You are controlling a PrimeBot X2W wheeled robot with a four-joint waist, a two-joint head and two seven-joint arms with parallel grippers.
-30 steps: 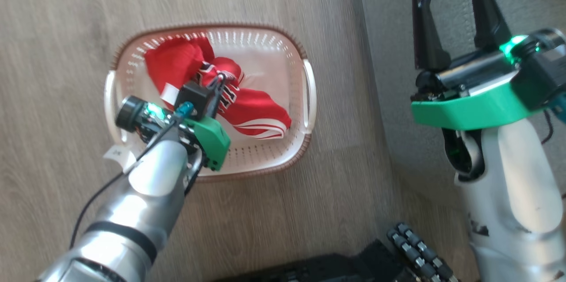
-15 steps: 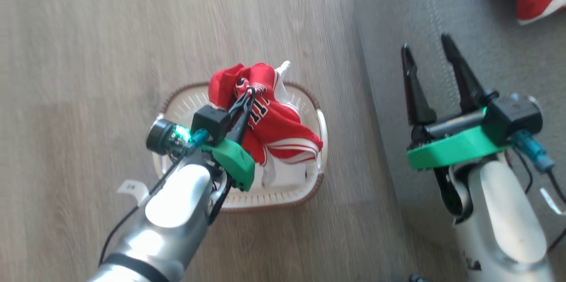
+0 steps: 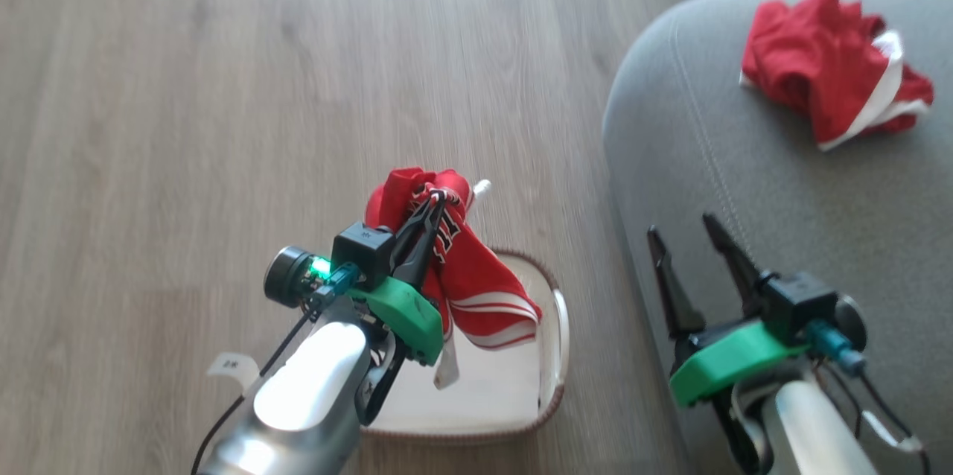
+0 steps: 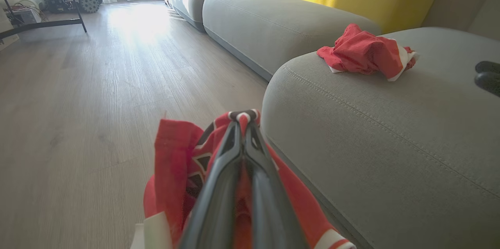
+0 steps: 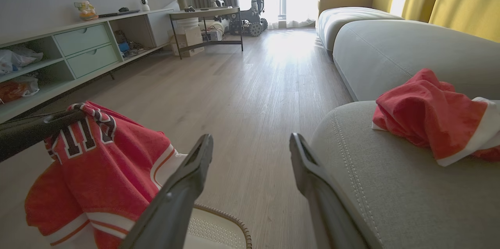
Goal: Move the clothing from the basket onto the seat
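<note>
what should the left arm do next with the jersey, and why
Probably swing the left gripper toward the right one, to hand the jersey over. It is shut on the jersey, which hangs above the basket and is not yet over the seat, where one red garment already lies.

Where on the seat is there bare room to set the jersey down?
Bare: the near seat, from its stitched edge up to the red garment, ahead of the open right hand. Crowded: only where that garment lies.
</note>
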